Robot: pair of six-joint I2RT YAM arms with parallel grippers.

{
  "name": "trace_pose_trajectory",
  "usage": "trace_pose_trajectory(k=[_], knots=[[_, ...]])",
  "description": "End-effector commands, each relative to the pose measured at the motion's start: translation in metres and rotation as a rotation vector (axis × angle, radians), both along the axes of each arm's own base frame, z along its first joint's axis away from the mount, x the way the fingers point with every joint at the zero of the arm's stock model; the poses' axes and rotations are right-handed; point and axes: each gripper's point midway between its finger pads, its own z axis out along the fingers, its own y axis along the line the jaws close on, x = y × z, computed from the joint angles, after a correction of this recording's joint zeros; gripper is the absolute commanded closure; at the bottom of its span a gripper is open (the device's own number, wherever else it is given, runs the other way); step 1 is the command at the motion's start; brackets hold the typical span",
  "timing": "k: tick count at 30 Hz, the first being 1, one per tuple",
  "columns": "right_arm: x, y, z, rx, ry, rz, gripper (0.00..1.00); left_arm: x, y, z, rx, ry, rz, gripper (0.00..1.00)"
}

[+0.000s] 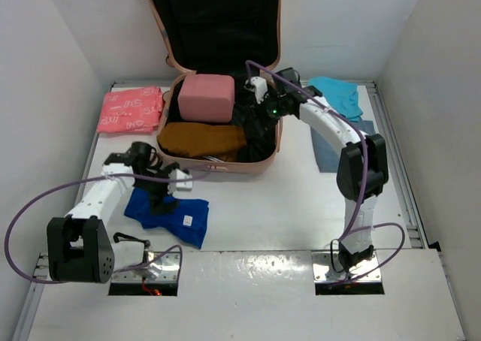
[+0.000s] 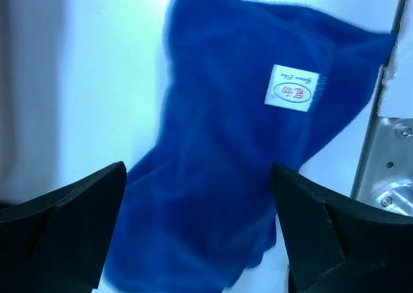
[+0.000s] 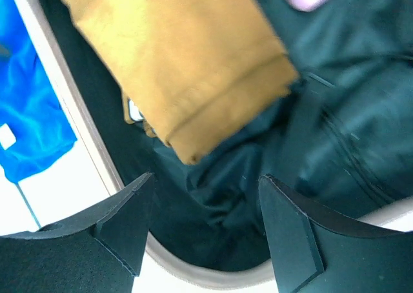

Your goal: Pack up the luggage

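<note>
Already partly packed, by the look of it. The left gripper point(image 2: 198, 170) has its fingers spread wide with nothing between them, poised low over a blue cloth point(image 2: 213, 112) that lies crumpled on the table point(image 1: 270, 206) near the left arm's base. The right gripper point(image 3: 206, 180) is also parted and empty, hanging over the right half of the luggage point(image 1: 225, 165), above its dark lining point(image 3: 335, 131). The luggage lies open at the back middle of the table, its lid standing up against the rear wall. Inside are a pink pouch point(image 1: 206, 98) towards the back and a mustard garment point(image 1: 203, 140) in front of it, with the dark lining bunched along the right side. Outside it there remain the blue cloth in front, a red printed cloth point(image 1: 130, 110) just left of the shell, and a teal cloth point(image 1: 336, 95) with a grey-blue cloth point(image 1: 327, 149) to the right. I would judge the task roughly a third done: two items are in, four remain, and the lid has not yet been closed.
</note>
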Motion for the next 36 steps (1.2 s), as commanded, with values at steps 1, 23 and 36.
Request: trace_pose_trajectory(k=[1,23,36], knots=[[0.008,-0.024,0.032,0.037,-0.002,-0.128,0.34,0.008,0.005,-0.023,0.093,-0.148,-0.086,0.01],[0.006,-0.068,0.039,-0.025,-0.058,-0.185,0.35,0.045,-0.020,-0.035,0.065,-0.187,-0.008,0.81],[0.006,-0.089,0.033,-0.025,-0.041,-0.223,0.37,0.176,-0.053,0.262,-0.285,-0.687,0.211,1.00]])
